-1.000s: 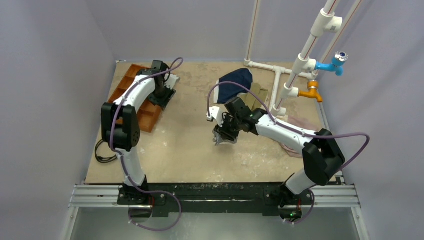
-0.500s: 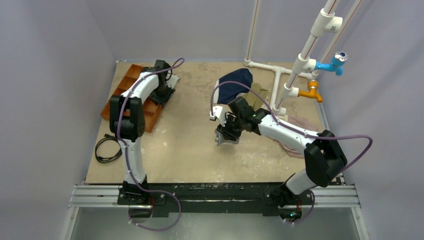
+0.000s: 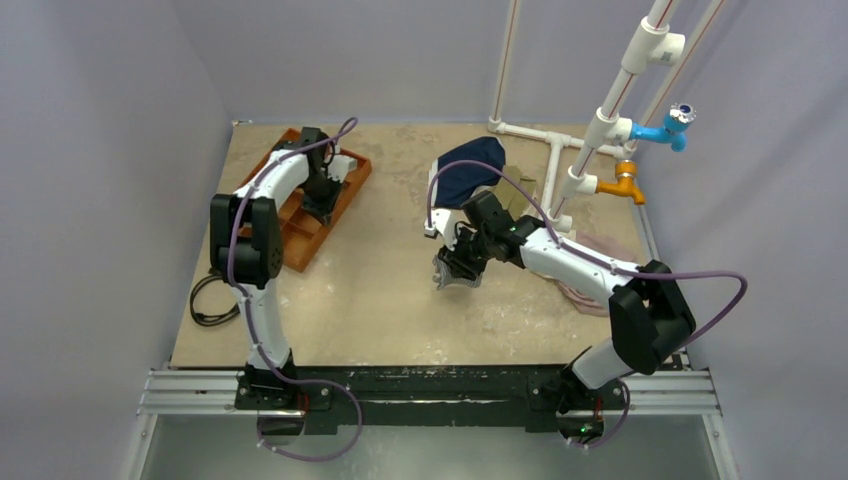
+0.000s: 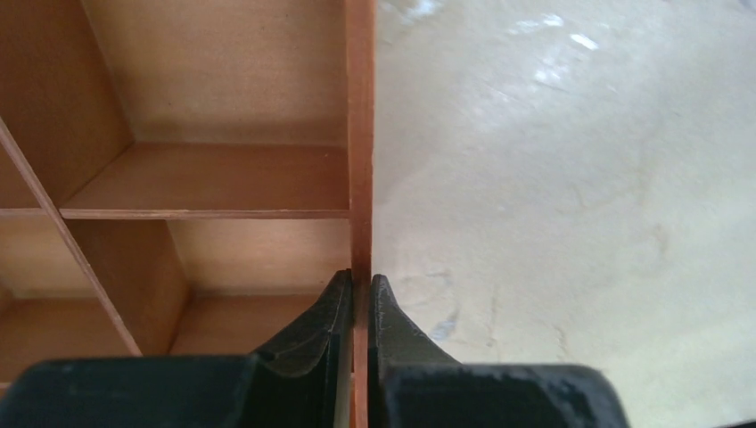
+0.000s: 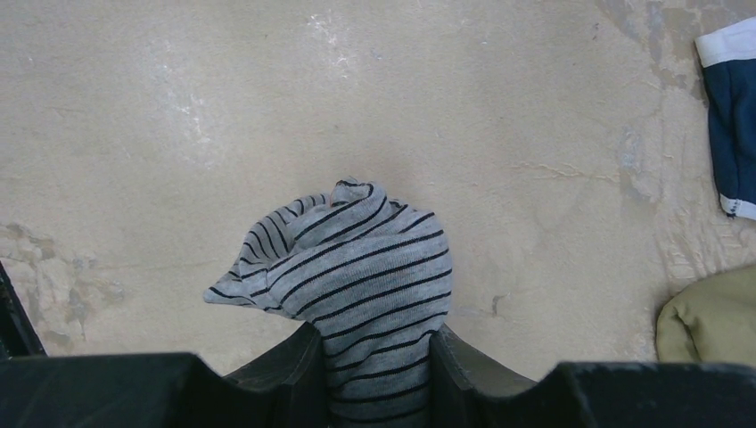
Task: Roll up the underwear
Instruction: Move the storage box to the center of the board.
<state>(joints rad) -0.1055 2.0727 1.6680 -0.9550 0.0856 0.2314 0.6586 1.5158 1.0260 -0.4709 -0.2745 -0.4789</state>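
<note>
Right gripper (image 5: 374, 341): jaws part-closed, clamped on bunched striped underwear (image 5: 357, 259). Cloth bulges out past fingertips. Cannot tell whether it touches table (image 3: 380, 300). Underwear mid-table, well right of wooden tray (image 4: 360, 134).

Left gripper (image 4: 358, 282): jaws pinched tight on tray's right wall, one finger inside compartment, other outside.

Navy garment (image 3: 470, 168) right of tray, beyond underwear. Olive garment (image 5: 713, 312) just beside navy one. White pipe frame (image 3: 560, 165) farther right of tray. Black cable (image 3: 210, 300) on table, near side of tray.
</note>
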